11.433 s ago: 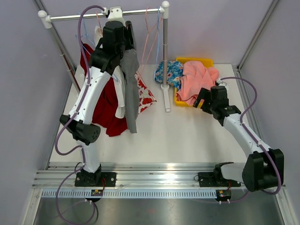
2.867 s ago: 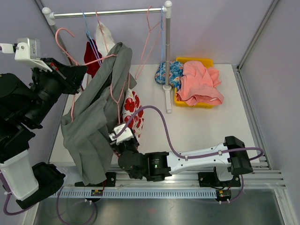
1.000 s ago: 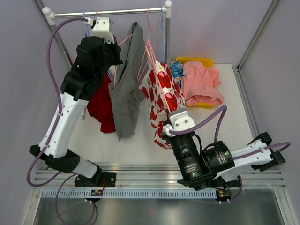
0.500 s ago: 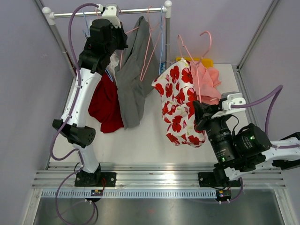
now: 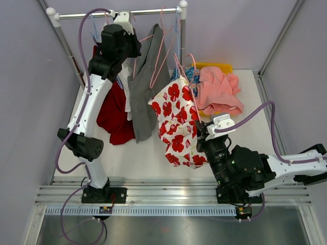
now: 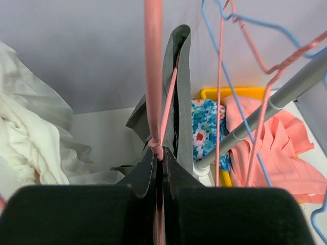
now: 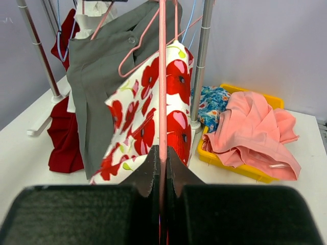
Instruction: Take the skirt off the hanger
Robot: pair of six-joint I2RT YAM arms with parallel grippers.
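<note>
The skirt, white with red flowers, hangs in the air on a pink hanger, off the rail and just right of the grey garment. My right gripper is shut on that hanger's wire, and the wrist view shows the jaws pinched on it, with the skirt draped beyond. My left gripper is up by the rail, shut on another pink hanger that carries a grey garment. Its fingertips clamp the wire.
The rack's upright post stands right behind the skirt. A yellow bin holds a pink cloth and a blue flowered cloth. A red garment, white cloth and spare blue hangers hang at the rail.
My right arm has swung the hanger and skirt left, from in front of the bin back toward the rack and the grey garment. The left arm has barely moved.
</note>
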